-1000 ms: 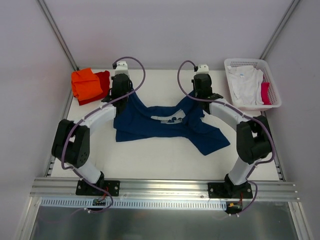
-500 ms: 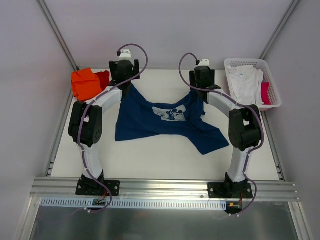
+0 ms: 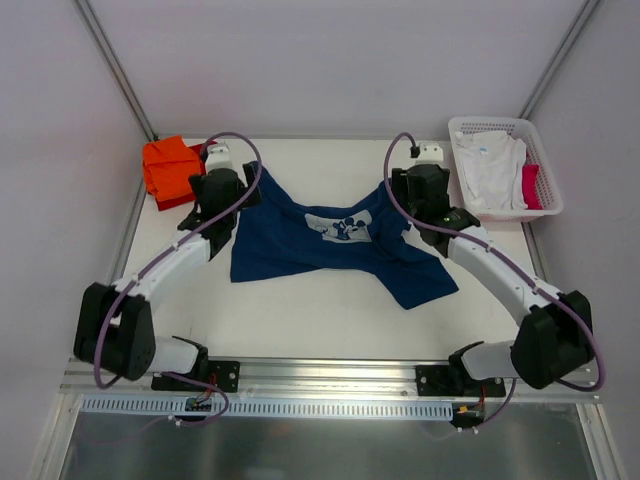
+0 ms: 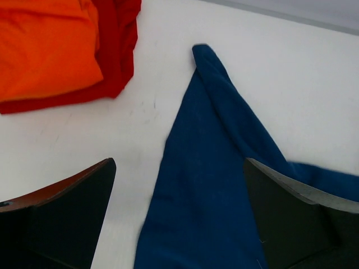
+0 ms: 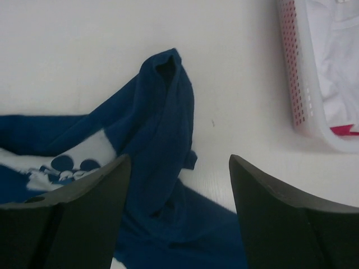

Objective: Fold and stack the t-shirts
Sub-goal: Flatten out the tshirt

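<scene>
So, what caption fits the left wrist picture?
Open fingers over a navy blue cloth t-shirt, with an orange t-shirt atop a red one.

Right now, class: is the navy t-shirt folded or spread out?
Spread, not folded: the navy t-shirt lies open, chest print facing up, edges rumpled.

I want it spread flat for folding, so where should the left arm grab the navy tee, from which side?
Probably the pointed far-left corner of the navy tee, from above: it tapers to a narrow fold, clear of the red tee, that the open left gripper could straddle.
</scene>
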Motion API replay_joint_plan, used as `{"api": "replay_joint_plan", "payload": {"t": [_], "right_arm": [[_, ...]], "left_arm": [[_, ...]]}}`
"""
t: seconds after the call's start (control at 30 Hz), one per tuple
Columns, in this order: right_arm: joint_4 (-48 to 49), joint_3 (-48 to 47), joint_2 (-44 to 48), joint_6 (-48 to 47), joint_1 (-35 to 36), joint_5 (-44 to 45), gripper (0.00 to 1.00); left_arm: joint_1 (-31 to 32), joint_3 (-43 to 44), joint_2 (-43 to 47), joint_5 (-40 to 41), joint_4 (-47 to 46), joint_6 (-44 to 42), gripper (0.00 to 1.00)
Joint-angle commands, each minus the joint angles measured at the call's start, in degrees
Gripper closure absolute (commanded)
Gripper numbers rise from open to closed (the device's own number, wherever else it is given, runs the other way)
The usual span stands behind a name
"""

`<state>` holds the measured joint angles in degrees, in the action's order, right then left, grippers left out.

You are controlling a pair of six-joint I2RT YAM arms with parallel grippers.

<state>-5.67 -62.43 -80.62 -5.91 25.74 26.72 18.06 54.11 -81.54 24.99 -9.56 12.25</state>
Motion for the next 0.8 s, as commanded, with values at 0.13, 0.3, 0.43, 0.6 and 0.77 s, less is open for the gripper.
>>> {"api": "replay_joint_plan", "payload": {"t": [0.13, 0.3, 0.43, 0.6, 0.77], "right_arm": [[-8.9, 10.5, 13.1, 7.8, 5.8, 0.6, 0.26], [-10.9, 15.3, 18.5, 11.6, 6.8, -0.4, 0.27], [-10.9, 18.9, 20.4, 13.6, 7.5, -1.4, 0.27], [-10.7, 23.1, 22.1, 15.4, 8.0, -1.8, 0.27], [-11.3, 24.4, 23.4, 15.9, 8.3, -2.3, 0.27]], "left_arm": [[2.7, -14.5, 17.0, -0.8, 10.9, 15.3, 0.1], [2.9, -21.7, 19.9, -4.2, 12.0, 21.2, 0.29], [3.6, -25.2, 18.2, -3.3, 12.0, 24.1, 0.31], [4.1, -26.7, 16.2, -3.5, 12.0, 24.8, 0.46], [5.0, -27.7, 16.4, -3.9, 13.0, 27.3, 0.5]]}}
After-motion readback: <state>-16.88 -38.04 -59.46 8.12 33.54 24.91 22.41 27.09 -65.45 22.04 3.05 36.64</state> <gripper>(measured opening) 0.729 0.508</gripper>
